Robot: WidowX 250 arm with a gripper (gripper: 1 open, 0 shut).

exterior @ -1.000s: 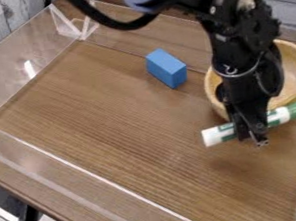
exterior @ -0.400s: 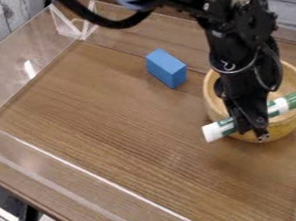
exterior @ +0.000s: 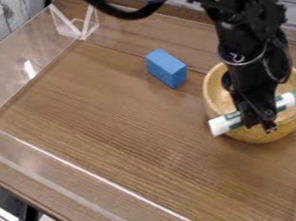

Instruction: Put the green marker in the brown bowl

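The green marker [exterior: 230, 122] hangs nearly level just above the near rim of the brown bowl [exterior: 230, 92], its white end at the left and its green cap at the right past the bowl's edge. My gripper [exterior: 262, 120] comes down from the black arm and is shut on the green marker around its middle. The arm hides much of the bowl's inside. The bowl sits at the right side of the wooden table.
A blue rectangular block [exterior: 166, 68] lies on the table left of the bowl. Clear plastic walls [exterior: 25, 66] fence the wooden surface at the left and back. The table's front edge runs diagonally at the lower left.
The gripper has carried the marker up and to the right, and the bowl has moved toward the front, under it.
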